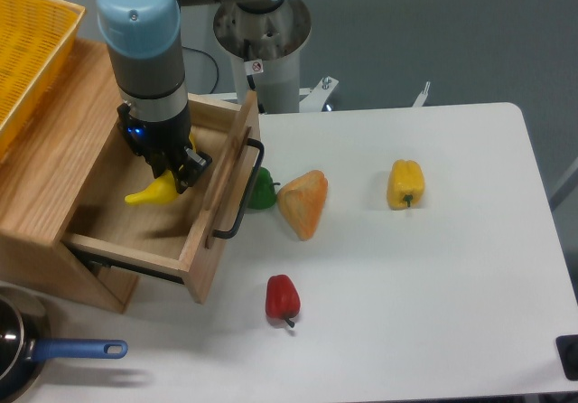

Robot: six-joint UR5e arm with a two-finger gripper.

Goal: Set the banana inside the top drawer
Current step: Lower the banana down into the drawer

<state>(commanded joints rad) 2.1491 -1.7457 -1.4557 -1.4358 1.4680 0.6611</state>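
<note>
The top drawer (203, 240) stands pulled out of the wooden cabinet, its black bar handle (244, 195) facing the table. My gripper (172, 175) hangs over the drawer's open box, shut on the banana (152, 192). Only the banana's lower yellow end shows, sticking out to the left below the fingers, above the drawer floor. The rest of it is hidden behind the gripper.
A yellow mesh basket (27, 51) sits on the cabinet top at the left. On the white table lie a green pepper (263, 191), an orange wedge-shaped toy (304, 202), a yellow bell pepper (405, 183) and a red pepper (282, 298). A pan with a blue handle (77, 350) is at the bottom left.
</note>
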